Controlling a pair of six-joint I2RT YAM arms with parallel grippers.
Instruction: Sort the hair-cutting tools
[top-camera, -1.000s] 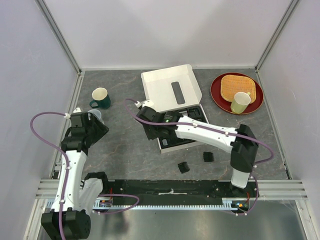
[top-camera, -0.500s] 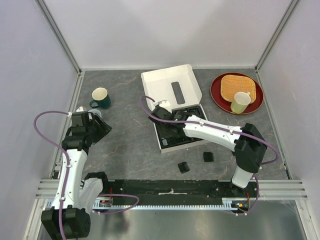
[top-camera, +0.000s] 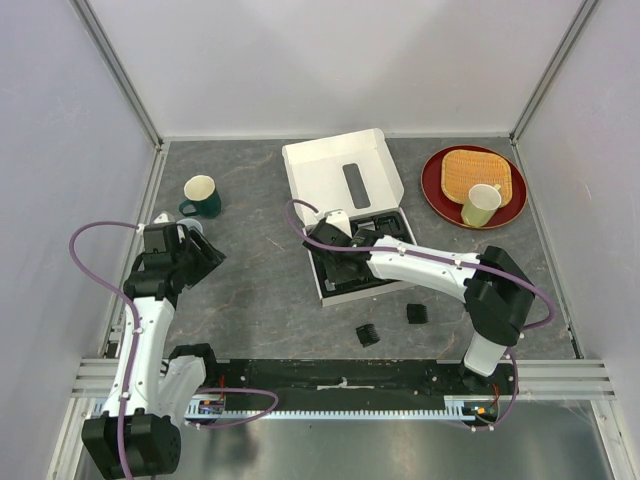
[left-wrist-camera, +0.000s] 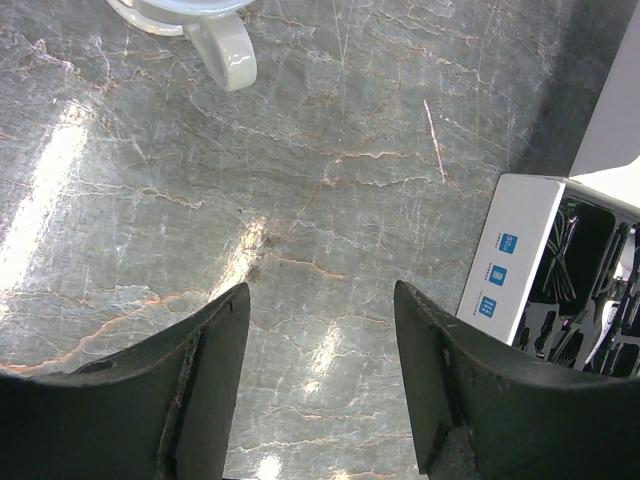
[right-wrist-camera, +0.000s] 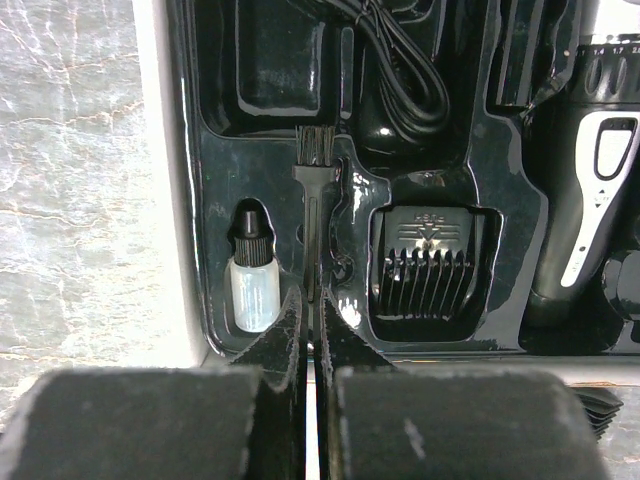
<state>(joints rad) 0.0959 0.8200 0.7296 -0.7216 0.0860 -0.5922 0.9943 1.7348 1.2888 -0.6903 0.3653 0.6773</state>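
Observation:
My right gripper (right-wrist-camera: 311, 303) is shut on the handle of the thin black brush (right-wrist-camera: 312, 190), just over its slot in the black tray (right-wrist-camera: 200, 130). In the tray lie a comb guard (right-wrist-camera: 432, 265), the coiled cord (right-wrist-camera: 398, 75), the clipper (right-wrist-camera: 590, 190) and a small clear bottle (right-wrist-camera: 252, 285). In the top view the right gripper (top-camera: 338, 243) is over the tray's left part. Two loose comb guards (top-camera: 368, 335) (top-camera: 417, 313) lie on the table in front of the box. My left gripper (left-wrist-camera: 320, 330) is open and empty over bare table, at the left (top-camera: 203, 255).
The white box's open lid (top-camera: 345, 180) stands behind the tray; its side shows in the left wrist view (left-wrist-camera: 505, 255). A green mug (top-camera: 201, 195) and a pale cup (left-wrist-camera: 200, 20) are near the left gripper. A red plate (top-camera: 435, 190) with a woven mat and a cup (top-camera: 481, 203) is at the back right.
My right gripper has moved right, from the box's left edge to over the tray. The left gripper has shifted slightly.

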